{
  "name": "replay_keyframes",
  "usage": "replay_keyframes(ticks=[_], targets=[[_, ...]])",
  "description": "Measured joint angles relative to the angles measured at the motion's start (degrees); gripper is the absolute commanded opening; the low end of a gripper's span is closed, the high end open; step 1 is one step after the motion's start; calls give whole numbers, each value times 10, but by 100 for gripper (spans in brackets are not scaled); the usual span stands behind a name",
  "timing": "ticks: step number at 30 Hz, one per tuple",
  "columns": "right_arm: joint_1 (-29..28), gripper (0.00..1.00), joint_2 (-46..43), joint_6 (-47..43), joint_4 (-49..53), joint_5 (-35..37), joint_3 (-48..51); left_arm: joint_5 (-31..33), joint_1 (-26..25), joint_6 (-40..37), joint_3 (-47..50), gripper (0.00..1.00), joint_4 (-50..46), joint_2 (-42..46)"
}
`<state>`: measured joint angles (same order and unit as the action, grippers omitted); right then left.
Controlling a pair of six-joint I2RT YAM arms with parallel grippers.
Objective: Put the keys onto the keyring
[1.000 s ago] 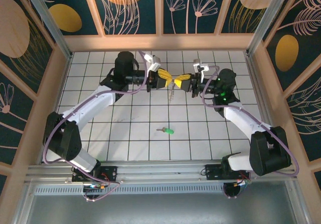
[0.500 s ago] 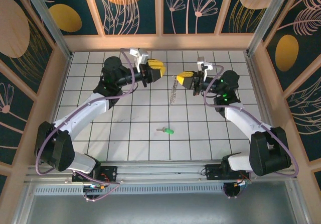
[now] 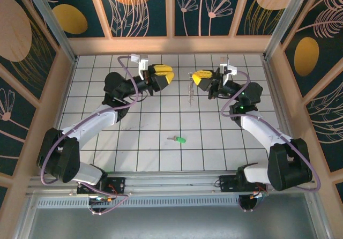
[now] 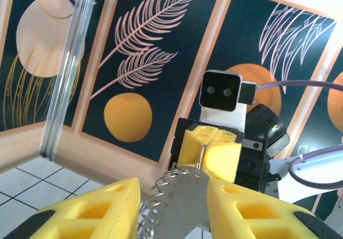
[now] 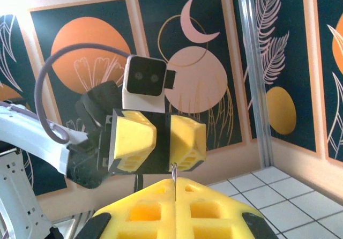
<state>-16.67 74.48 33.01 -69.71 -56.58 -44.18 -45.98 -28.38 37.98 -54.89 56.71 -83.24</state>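
- Arms of a two-armed robot face each other above the far half of a white tiled table (image 3: 134, 142), inside a booth of dark wall panels (image 3: 136, 6) painted with leaves and orange discs
- Right gripper (image 3: 199, 78) is clenched on the keyring (image 3: 191, 91): its yellow pads (image 5: 144, 212) meet with no gap, and a string of small grey metal pieces hangs below them, clear of the tiles
- Seen from the right wrist camera, a thin wire of the ring rises out of the seam between the pressed-together pads
- Left gripper (image 3: 166, 74) is released, its yellow fingers (image 4: 91, 209) parted and grasping nothing; from overhead it hovers just left of the keyring, apart from it, tips aimed at the right gripper
- Left wrist camera looks straight at the right gripper, with the ring's coiled metal and a flat grey piece lined up in the gap between the left arm's own fingers; whether metal and fingers touch cannot be told from this angle
- Green-headed key (image 3: 180, 140) lies flat and loose on the table nearer the arm bases, roughly midway between the two arms, well apart from both grippers and from the keyring, its short silver blade pointing left
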Motion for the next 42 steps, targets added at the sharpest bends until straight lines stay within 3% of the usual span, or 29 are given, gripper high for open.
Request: replay_keyframes(ticks=[19, 42], targets=[[-55, 0, 66, 34, -73, 45, -45, -15, 0, 179, 11, 38, 207, -55], [-90, 0, 96, 34, -81, 57, -65, -31, -4, 217, 11, 39, 247, -65]])
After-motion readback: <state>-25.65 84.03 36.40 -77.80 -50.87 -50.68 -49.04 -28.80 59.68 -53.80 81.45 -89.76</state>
